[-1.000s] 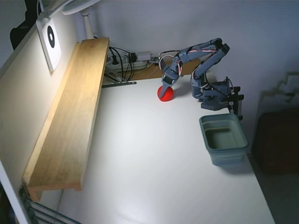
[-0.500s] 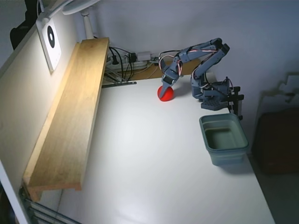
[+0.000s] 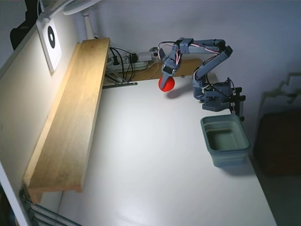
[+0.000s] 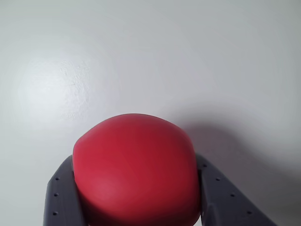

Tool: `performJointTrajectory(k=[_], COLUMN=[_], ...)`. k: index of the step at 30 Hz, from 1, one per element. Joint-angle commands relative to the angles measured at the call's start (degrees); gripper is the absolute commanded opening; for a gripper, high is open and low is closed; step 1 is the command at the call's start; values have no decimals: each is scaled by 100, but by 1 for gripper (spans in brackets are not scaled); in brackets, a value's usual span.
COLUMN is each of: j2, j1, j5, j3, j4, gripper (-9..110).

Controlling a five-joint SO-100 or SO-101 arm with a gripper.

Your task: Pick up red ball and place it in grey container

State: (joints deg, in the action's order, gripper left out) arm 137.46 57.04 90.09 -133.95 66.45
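Lifting off now: the small, smooth, bright red ball (image 3: 166,84) is rising clear of the white tabletop (image 3: 155,160), where a second ago it was sitting on the surface with the arm bent low over it. The blue-grey two-finger gripper (image 3: 166,83) is clamped on it. In the wrist view the dark fingers (image 4: 61,197) are pressing both flanks of the ball (image 4: 136,169), with its shadow falling on the table toward three o'clock. So the grasp is looking secure, and the pick seems done. The grey-green rectangular plastic tub (image 3: 225,140) is waiting empty, well apart at about four o'clock from the ball in the fixed view. The carry across is what remains, then the release.
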Motion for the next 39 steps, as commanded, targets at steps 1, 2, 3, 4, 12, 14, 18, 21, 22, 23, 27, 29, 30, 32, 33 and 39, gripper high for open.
performJointTrajectory(k=[1, 2, 3, 4, 12, 14, 18, 21, 22, 23, 27, 29, 30, 32, 33, 39], j2=[-14, -73, -139, -185, -844, -1030, -1489, -1866, -1974, -2019, -2042, -2042, -2042, -2042, -2042, -2042], j1=[7, 7, 7, 7, 7, 7, 7, 7, 7, 7, -72, -446, -581, -954, -1079, -2089], j5=[-9, -9, -9, -9, -9, -9, -9, -9, -9, -9, -9, -9, -9, -9, -9, -9], j3=[901, 1139, 1381, 1543, 3456, 3929, 5045, 5920, 6167, 6268, 6319, 6319, 6319, 6319, 6319, 6319], j4=[594, 773, 949, 1065, 2318, 2607, 3263, 3383, 3337, 3331, 3347, 3347, 3347, 3347, 3347, 3347], gripper=[23, 23, 23, 23, 23, 23, 23, 23, 23, 23, 23, 23, 23, 23, 23, 23])
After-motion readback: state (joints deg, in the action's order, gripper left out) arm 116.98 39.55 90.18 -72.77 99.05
